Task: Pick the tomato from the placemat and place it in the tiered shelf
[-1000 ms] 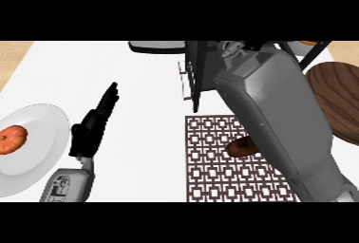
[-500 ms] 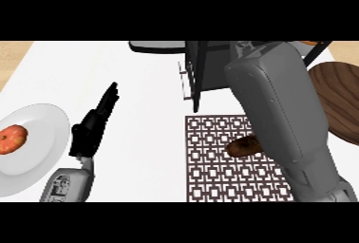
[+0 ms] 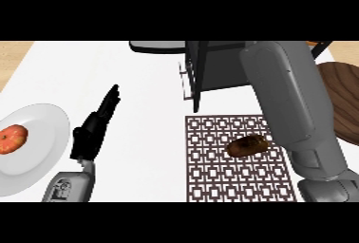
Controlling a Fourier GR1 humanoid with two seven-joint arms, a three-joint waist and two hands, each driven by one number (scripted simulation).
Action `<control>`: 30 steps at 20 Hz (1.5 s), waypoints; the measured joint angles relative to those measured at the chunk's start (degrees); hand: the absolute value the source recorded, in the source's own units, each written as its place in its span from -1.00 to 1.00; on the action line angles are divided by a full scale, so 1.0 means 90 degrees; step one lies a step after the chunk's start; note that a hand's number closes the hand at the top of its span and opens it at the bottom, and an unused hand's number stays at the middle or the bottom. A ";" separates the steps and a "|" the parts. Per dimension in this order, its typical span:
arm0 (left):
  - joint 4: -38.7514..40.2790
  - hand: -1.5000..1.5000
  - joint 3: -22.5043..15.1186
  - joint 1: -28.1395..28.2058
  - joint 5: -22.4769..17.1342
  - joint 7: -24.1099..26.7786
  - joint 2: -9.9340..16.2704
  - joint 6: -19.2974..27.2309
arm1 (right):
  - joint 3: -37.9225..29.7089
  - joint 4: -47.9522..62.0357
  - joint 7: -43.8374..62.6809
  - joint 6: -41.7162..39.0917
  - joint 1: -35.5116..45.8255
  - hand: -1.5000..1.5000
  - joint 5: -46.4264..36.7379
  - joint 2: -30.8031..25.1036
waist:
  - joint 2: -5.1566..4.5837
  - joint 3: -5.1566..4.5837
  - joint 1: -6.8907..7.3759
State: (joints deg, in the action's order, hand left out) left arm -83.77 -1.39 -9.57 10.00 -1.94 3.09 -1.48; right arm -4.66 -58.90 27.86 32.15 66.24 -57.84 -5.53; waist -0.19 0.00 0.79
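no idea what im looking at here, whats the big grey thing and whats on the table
You are looking steeply down from a humanoid robot's head at a white counter. The big grey thing is its right forearm, stretched toward a dark tiered shelf; that hand is hidden. The left hand rests open, holding nothing. A patterned placemat carries a brownish rounded item. A white plate at the left holds a red fruit. A round wooden board lies at the right.
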 measured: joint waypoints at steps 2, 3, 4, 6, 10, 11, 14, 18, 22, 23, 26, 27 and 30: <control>0.0022 0.00 0.0015 0.0031 0.0005 0.0058 0.0011 0.0007 | 0.0024 0.0252 0.0421 -0.0089 -0.0047 -1.00 -0.0446 -0.0152 | 0.0014 -0.0006 -0.0038; 0.0014 0.00 0.0036 -0.0006 -0.0005 0.0039 0.0023 0.0004 | -0.0001 0.0347 0.0573 -0.0087 -0.0059 -1.00 -0.0612 -0.0250 | 0.0014 -0.0006 -0.0045; 0.0012 0.00 0.0006 0.0011 0.0027 0.0026 -0.0028 0.0058 | -0.0021 0.0320 0.0750 -0.0135 -0.0097 -1.00 -0.0734 -0.0326 | 0.0021 -0.0005 -0.0064; -0.0050 0.00 0.0039 -0.0025 -0.0006 -0.0060 -0.0011 0.0046 | -0.0016 0.0329 0.1110 -0.0162 -0.0152 -1.00 -0.1016 -0.0362 | 0.0026 -0.0003 -0.0069; -0.0093 0.00 0.0145 0.0008 -0.0113 -0.0074 0.0110 -0.0086 | -0.0041 0.0055 0.1416 -0.0119 -0.0403 -1.00 -0.1155 -0.0347 | 0.0030 -0.0002 -0.0071; 0.0032 0.00 0.0146 -0.0010 -0.0081 0.0031 0.0076 -0.0039 | -0.0055 -0.0052 0.1452 -0.0091 -0.0466 -1.00 -0.1123 -0.0313 | 0.0029 -0.0001 -0.0078; -0.0044 0.00 0.0078 0.0104 -0.0049 0.0050 0.0021 -0.0016 | -0.0131 -0.0383 0.1444 -0.0063 -0.0621 -1.00 -0.0899 -0.0277 | 0.0030 -0.0001 -0.0074; -0.0071 0.00 0.0122 -0.0059 -0.0084 -0.0122 0.0062 -0.0063 | -0.0251 -0.0715 0.1312 -0.0131 -0.0653 -1.00 -0.0415 -0.0241 | 0.0027 0.0001 -0.0073; 0.0023 0.00 0.0096 -0.0002 -0.0048 0.0048 0.0018 -0.0033 | -0.0353 -0.0960 0.1114 -0.0320 -0.0640 -1.00 0.0116 -0.0265 | 0.0026 -0.0001 -0.0066; -0.0004 0.00 0.0069 -0.0027 -0.0032 -0.0017 -0.0007 -0.0019 | -0.0349 -0.1005 0.1076 -0.0318 -0.0663 -1.00 0.0183 -0.0257 | 0.0026 0.0000 -0.0065; -0.0179 0.00 0.0014 0.0120 -0.0031 -0.0028 -0.0030 -0.0025 | -0.0512 -0.1148 0.1067 -0.0329 -0.0514 -1.00 0.0450 -0.0345 | 0.0027 0.0000 -0.0054; -0.0113 0.00 0.0024 0.0137 -0.0028 0.0034 -0.0010 -0.0042 | -0.0568 -0.1247 0.1090 -0.0272 -0.0503 -1.00 0.0519 -0.0344 | 0.0027 0.0000 -0.0061; -0.0147 0.00 0.0096 0.0116 -0.0095 -0.0012 0.0048 -0.0092 | -0.0846 -0.1594 0.1292 -0.0108 -0.0274 -1.00 0.0706 -0.0437 | 0.0034 0.0000 -0.0074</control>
State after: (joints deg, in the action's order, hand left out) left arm -85.09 -0.53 -8.53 9.14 -2.05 3.52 -2.31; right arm -12.28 -73.24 39.49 31.18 63.78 -51.49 -9.46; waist 0.12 0.00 0.12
